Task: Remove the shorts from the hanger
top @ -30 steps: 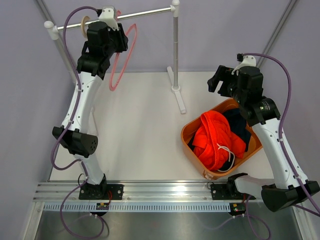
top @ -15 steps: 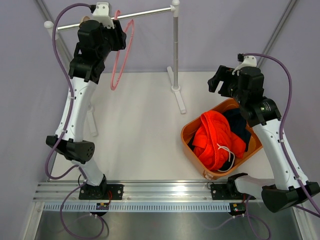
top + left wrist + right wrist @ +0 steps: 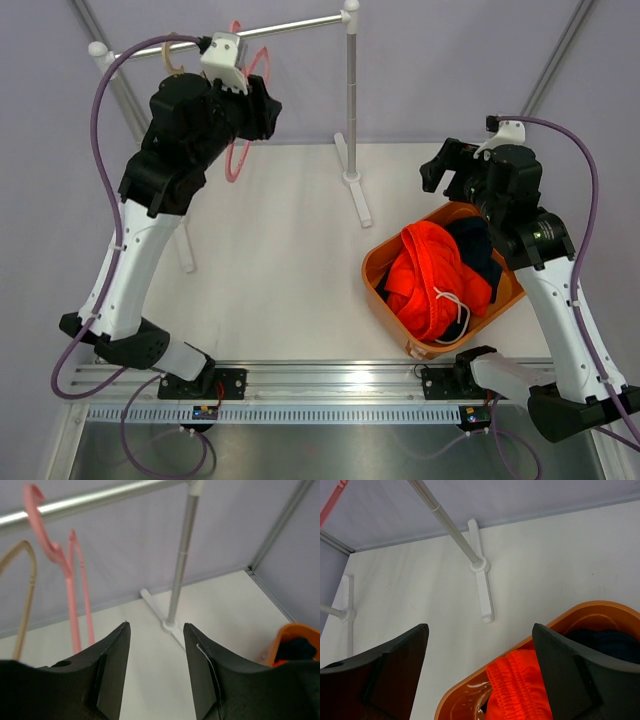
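The bright orange shorts (image 3: 430,275) with a white drawstring lie bunched in an orange basket (image 3: 374,268). The dark navy shorts (image 3: 480,250) lie behind them in the same basket. A bare pink hanger (image 3: 258,75) hangs on the metal rail (image 3: 290,25). My left gripper (image 3: 268,112) is open and empty, raised just in front of the pink hanger (image 3: 75,585). My right gripper (image 3: 440,165) is open and empty above the basket's far rim (image 3: 590,610). The orange shorts (image 3: 520,690) and the navy shorts (image 3: 612,642) show below it.
A tan hanger (image 3: 27,575) hangs left of the pink one. The rail's right post (image 3: 351,90) and its foot (image 3: 482,587) stand mid-table, and a second foot (image 3: 184,245) lies at the left. Grey walls close in the back and sides.
My left arm has swung right and lifted, bringing its gripper from left of the pink hanger to in front of it. My right arm has shifted slightly to the right.
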Robot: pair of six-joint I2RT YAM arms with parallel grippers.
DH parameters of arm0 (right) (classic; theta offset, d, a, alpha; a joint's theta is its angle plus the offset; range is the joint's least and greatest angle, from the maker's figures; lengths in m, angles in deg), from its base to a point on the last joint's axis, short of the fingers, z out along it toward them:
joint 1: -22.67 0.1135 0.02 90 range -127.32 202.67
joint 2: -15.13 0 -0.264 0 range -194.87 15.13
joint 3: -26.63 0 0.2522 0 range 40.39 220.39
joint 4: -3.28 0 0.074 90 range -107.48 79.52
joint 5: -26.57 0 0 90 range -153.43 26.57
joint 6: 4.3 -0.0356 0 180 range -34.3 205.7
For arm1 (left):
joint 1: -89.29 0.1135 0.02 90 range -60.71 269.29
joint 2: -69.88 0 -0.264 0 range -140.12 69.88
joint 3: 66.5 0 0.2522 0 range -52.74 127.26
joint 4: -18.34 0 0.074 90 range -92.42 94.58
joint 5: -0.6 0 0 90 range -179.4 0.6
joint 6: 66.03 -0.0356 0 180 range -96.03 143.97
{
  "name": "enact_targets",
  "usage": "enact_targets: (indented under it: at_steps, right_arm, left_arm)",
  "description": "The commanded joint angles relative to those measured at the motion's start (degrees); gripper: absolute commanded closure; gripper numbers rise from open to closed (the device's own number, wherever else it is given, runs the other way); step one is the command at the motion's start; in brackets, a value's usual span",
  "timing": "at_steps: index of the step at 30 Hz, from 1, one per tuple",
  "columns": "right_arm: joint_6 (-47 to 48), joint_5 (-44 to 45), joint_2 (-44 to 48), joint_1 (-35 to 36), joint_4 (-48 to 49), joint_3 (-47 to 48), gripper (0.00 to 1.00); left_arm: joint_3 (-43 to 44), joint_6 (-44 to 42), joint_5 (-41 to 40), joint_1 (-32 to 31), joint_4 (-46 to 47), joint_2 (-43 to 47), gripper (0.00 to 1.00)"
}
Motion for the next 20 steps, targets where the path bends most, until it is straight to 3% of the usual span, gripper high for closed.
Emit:
enact_targets:
  at_steps: [1,2,8,10,13,20]
  right_arm:
    - [1.5,-1.9,1.5,-0.4,-0.2,0.0,0.05]
    - [1.4,-1.8,2.4,-0.4,-0.1,-0.6,0.01]
    - [1.1,-1.9,4.7,-0.3,0.3,-2.9,0.01]
    - [0.8,-2.8,5.5,-0.4,0.7,-3.7,0.01]
    - [0.5,-3.3,6.8,-0.4,2.2,-6.2,0.01]
    - [0.3,-3.7,8.8,-0.4,4.8,-11.0,0.0]
  left_arm:
    - [-6.1,1.2,-0.6,-6.3,-3.8,6.8,0.48]
    - [-8.3,1.5,-0.5,-7.6,-3.8,8.3,0.48]
    - [-29.0,2.9,1.6,-12.3,-1.2,21.5,0.39]
    - [-35.3,3.2,3.2,-12.3,-0.1,26.0,0.31]
    - [-40.1,2.8,6.2,-12.3,1.8,30.5,0.27]
    - [-45.7,1.3,4.9,-12.3,1.6,34.6,0.23]
